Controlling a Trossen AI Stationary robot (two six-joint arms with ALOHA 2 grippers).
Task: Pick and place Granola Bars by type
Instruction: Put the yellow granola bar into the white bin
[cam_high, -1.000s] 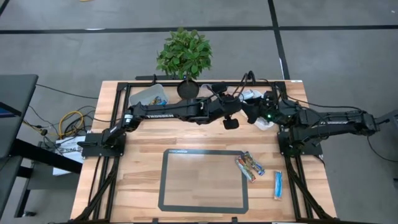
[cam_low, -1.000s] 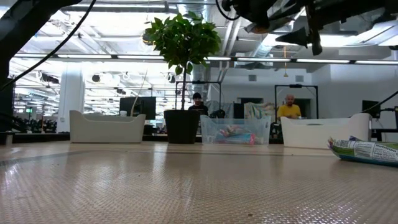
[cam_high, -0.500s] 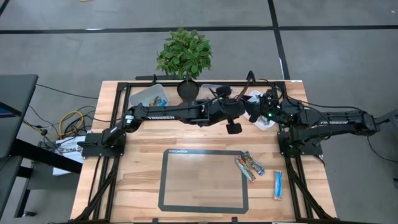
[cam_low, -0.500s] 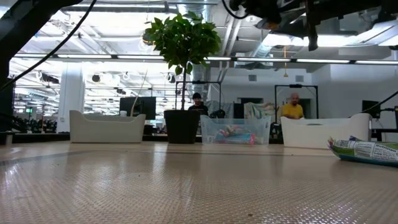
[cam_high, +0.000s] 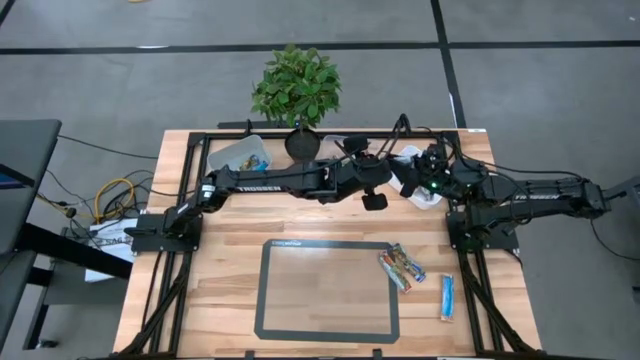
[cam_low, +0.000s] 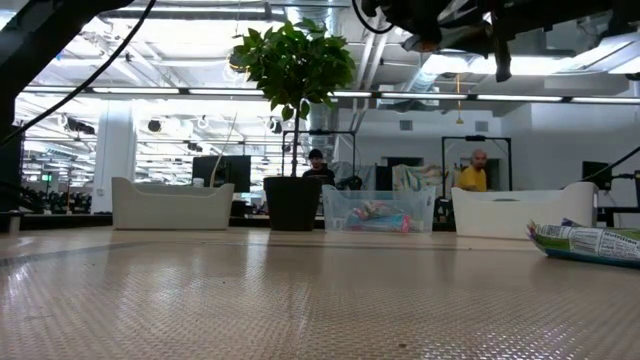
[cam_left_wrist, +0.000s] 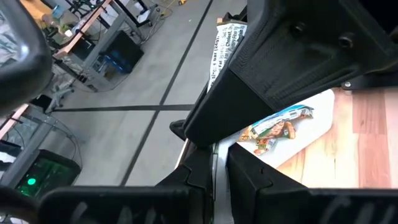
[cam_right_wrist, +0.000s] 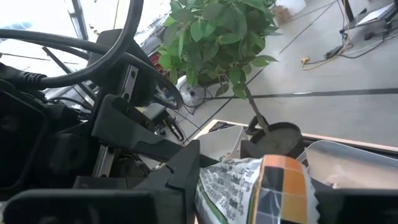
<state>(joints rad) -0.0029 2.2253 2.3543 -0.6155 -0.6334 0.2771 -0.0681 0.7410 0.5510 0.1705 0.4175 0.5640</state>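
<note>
Item 1. Multicoloured granola bar (cam_right_wrist: 280, 180), orange and brown panels, printed wrapper. I am holding it up in the air at the back right of the worktop (cam_high: 220, 300), between the two fingers of my right claw (cam_right_wrist: 264, 193). The claw is standing at a narrow set, drawn in around the wrapper. The bar is riding high, I judge, so it clears the tub walls on the way to its bin.

Item 2. My left claw (cam_left_wrist: 216, 158). I am reaching it across from the far side, so it is meeting the right claw nose to nose. Its fingers are pinched nearly together with only a thin pale strip between them. I cannot tell whether that strip is the wrapper's end. The pairing reads as a hand-over of the bar.

Item 3. White tub (cam_left_wrist: 314, 115), lying just below the meeting point. It is carrying several bars already, so it looks like the bin for this type.

Item 4. Stock waiting on the worktop's right side: a multicoloured pair (cam_high: 400, 268) and, just beside it, a blue bar (cam_high: 447, 296), both lying flat and within my right arm's reach.

Item 5. Dark-framed mat (cam_high: 325, 288), centre front.

Item 6. White tub (cam_high: 243, 153), back left, holding wrapped goods.

Item 7. Potted plant (cam_high: 296, 85), back edge, clear of both arms.
</note>
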